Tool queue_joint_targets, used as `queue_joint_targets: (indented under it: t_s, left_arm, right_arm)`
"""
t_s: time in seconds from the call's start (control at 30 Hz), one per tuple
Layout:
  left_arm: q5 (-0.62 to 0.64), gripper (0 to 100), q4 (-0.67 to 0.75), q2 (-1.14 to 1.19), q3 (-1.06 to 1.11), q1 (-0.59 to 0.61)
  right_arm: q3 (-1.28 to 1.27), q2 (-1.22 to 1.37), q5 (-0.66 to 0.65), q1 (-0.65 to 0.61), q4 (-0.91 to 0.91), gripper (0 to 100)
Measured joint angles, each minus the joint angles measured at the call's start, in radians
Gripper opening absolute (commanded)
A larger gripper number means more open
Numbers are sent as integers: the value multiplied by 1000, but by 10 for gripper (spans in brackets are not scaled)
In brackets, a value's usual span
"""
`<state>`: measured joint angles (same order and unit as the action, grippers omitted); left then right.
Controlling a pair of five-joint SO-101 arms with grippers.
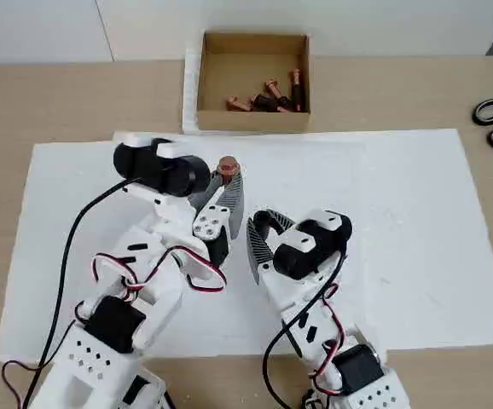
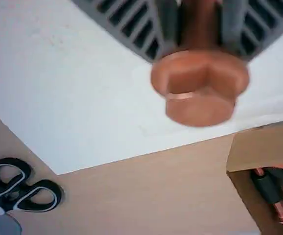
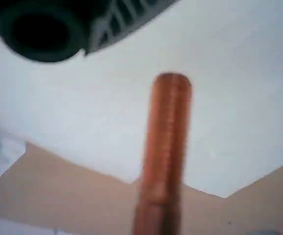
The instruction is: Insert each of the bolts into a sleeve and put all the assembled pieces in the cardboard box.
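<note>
My left end effector (image 1: 228,175) grasps the bolt (image 1: 227,164), head toward the cardboard box (image 1: 251,122); my right end effector (image 1: 256,235), just beside, grasps the sleeve (image 3: 43,32).

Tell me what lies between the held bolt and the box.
Only bare white paper: in the high view nothing sits between the bolt in the left gripper and the box.
</note>
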<state>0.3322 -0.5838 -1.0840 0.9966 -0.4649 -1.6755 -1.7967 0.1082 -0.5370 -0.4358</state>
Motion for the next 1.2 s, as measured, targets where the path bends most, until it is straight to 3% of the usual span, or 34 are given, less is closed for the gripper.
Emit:
queue_joint_targets:
  t_s: [0.27,0.5,1.2]
  left_arm:
    - [-107,6,60,0,5,-3]
    - [-107,6,137,0,5,-3]
    - [-107,6,158,0,77,-55]
  right_arm:
    - [0,0,3,-2,-5,3]
    - [0,0,3,-40,-5,3]
    - [0,0,3,-46,-5,3]
